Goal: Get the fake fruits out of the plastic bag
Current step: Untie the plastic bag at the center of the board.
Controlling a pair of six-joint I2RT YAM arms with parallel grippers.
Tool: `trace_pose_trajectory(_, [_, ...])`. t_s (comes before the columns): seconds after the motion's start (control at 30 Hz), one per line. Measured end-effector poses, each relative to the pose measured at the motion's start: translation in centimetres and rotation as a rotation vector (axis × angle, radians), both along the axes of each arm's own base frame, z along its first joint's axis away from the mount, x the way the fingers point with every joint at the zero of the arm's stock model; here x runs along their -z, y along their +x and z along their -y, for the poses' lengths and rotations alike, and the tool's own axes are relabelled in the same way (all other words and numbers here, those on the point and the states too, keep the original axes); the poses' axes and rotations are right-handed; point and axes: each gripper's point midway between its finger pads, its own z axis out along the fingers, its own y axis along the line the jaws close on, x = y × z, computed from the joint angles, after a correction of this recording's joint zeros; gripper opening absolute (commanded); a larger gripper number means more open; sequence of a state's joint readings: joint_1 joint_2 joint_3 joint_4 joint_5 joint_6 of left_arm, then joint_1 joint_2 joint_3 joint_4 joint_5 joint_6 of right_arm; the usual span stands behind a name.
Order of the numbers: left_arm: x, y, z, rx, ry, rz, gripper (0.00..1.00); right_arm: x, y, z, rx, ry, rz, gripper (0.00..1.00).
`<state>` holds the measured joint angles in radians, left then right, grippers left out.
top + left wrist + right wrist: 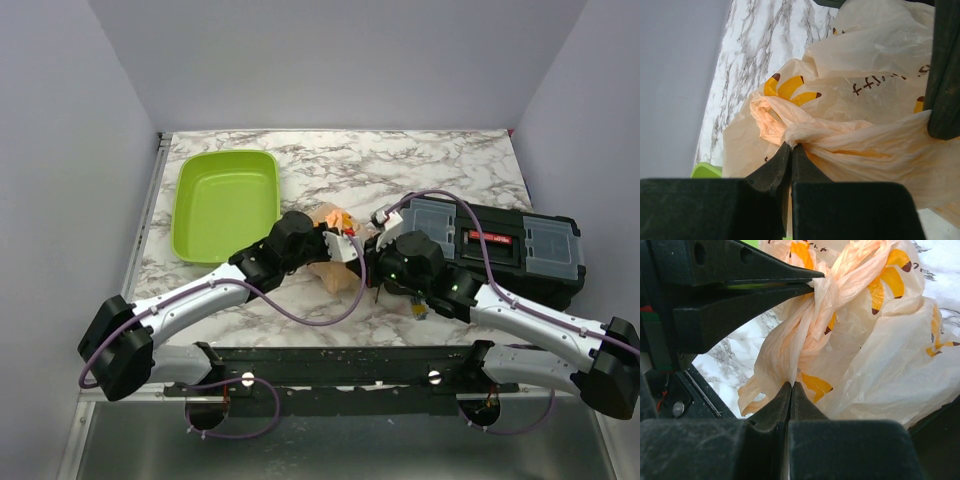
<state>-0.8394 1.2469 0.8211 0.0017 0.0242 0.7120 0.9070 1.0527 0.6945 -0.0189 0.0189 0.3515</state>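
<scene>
Finds the plastic bag [336, 272] bunched near the middle of the marble table [420, 160], wedged between the two wrists, right of the lime-green tray [228, 205] and just left of the black case [505, 250] with clear lid compartments. Has the left gripper [791, 148] pinched together on a twisted rope of the peach film, jaws meeting with only thin plastic between them, at the point where the rope gathers into a crumpled knot. Has the right gripper [791, 386] likewise pressed closed on a lower strand of the same twist, the film fanning out above and to the right of the tips. Puts the two sets of fingertips close together but on separate spots of the twist, the left tips biting high in the right wrist view, the right finger crossing the stretched band at the edge of the left wrist view. Shows yellow-orange fruit prints and dark lettering across the crinkled film. Cannot make out the fake fruits through the plastic in any view.
</scene>
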Motion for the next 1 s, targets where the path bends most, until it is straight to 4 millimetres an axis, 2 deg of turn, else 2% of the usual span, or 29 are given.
trace_pose_trajectory(0.2, [-0.3,0.6,0.4,-0.069,-0.066,-0.059,0.00,0.2,0.8,0.6,0.069,-0.006,-0.007,0.01])
trace_pose_trajectory(0.5, [-3.5,1.4,0.9,-0.175,-0.265,-0.204,0.00,2.1,0.4,0.6,0.107,0.027,-0.088,0.04])
trace_pose_trajectory(0.73, [-6.3,4.8,-0.6,-0.313,-0.410,-0.363,0.00,3.4,1.1,-0.8,0.112,0.039,-0.126,0.05])
trace_pose_trajectory(0.83, [-6.3,5.8,-1.3,-0.380,-0.444,-0.431,0.00,3.7,1.2,-1.1,0.113,0.039,-0.140,0.05])
trace_pose_trajectory(1.0, [-4.7,5.4,-1.8,-0.445,-0.479,-0.520,0.00,3.0,1.3,-1.3,0.117,0.051,-0.146,0.07])
